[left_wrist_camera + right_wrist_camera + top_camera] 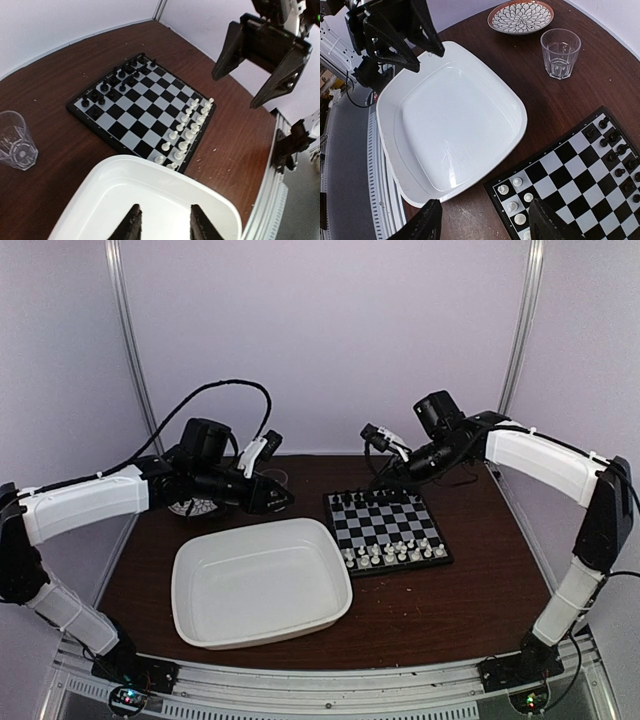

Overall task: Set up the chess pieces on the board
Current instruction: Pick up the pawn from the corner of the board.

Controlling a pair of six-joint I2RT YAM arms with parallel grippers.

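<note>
The board (386,528) lies right of the table's centre. White chess pieces (395,553) fill its two near rows, seen also in the left wrist view (187,127) and the right wrist view (517,197). Black pieces (375,497) line the far rows. My left gripper (165,221) hovers open over the white tray (150,195) with nothing between its fingers. My right gripper (485,222) hangs partly open and empty above the board's corner (492,187) nearest the tray. Across from it, the left gripper (427,60) shows over the tray's far rim.
The big white tray (180,585) sits left of the board and almost touches it. A clear glass (560,52) and a patterned plate (520,16) stand at the back left. The right gripper (236,89) hangs high above the board's near side.
</note>
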